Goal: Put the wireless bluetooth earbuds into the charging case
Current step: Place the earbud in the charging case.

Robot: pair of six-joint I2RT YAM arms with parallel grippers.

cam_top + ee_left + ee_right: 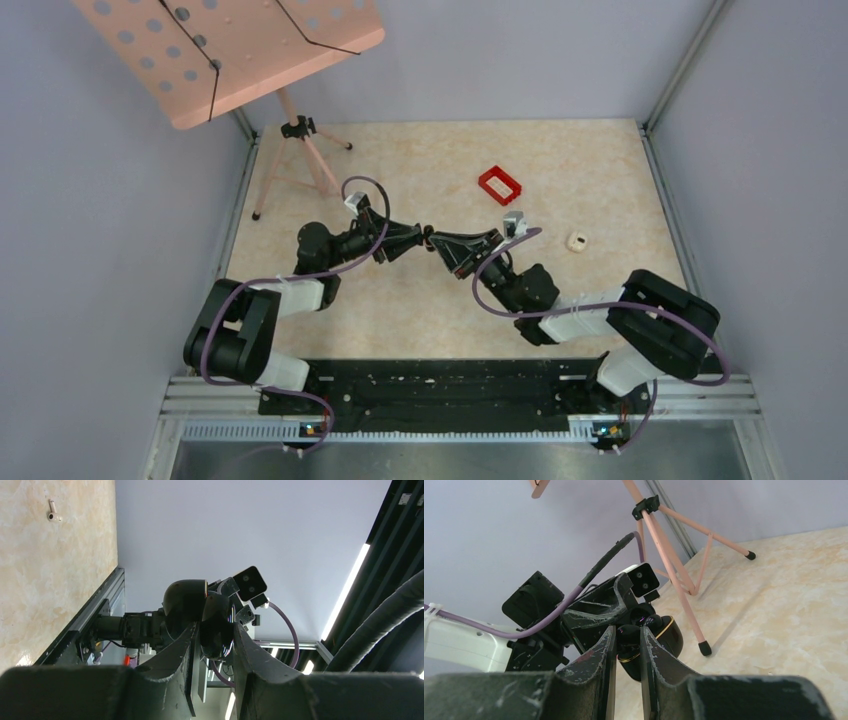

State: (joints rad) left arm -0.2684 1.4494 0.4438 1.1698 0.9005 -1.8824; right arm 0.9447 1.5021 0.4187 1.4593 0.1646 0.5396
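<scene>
My left gripper [424, 238] is shut on the charging case [216, 627], a glossy black pebble held above the table's middle. The case [668, 636] is open and shows a gold rim in the right wrist view. My right gripper [438, 242] meets it tip to tip. It is shut on the dark earbud [627, 634] and holds it at the case's open mouth. The pale cream earbud [577, 241] lies on the table to the right. It also shows in the left wrist view [51, 513].
A red rectangular tray [501, 185] lies behind the grippers. A pink music stand [230, 50] on a tripod [300, 160] stands at the back left, its legs [684, 590] close behind the left arm. Grey walls enclose the table.
</scene>
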